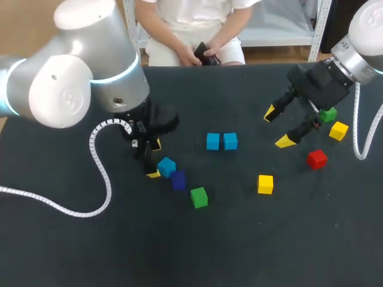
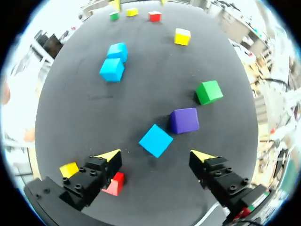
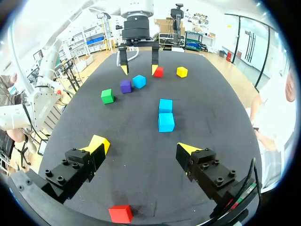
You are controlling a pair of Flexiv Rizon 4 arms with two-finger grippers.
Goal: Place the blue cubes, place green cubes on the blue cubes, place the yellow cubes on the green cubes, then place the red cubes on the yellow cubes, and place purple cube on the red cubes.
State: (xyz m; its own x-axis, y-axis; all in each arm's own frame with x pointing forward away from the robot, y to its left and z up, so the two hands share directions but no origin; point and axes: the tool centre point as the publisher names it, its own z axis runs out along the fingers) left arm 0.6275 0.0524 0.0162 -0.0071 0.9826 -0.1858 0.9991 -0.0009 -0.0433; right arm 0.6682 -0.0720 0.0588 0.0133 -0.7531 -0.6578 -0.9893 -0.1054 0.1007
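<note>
On the black counter (image 1: 72,251) our left jaws stand released, a lone blue cube (image 2: 155,140) just ahead of them and the purple cube (image 2: 184,120) just beside it. Our right jaws hang released above the counter, and two blue cubes (image 1: 213,142) sit slightly apart near its middle.

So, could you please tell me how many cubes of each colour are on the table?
Blue cubes: 3
Green cubes: 2
Yellow cubes: 3
Red cubes: 2
Purple cube: 1
Total: 11 cubes
</note>
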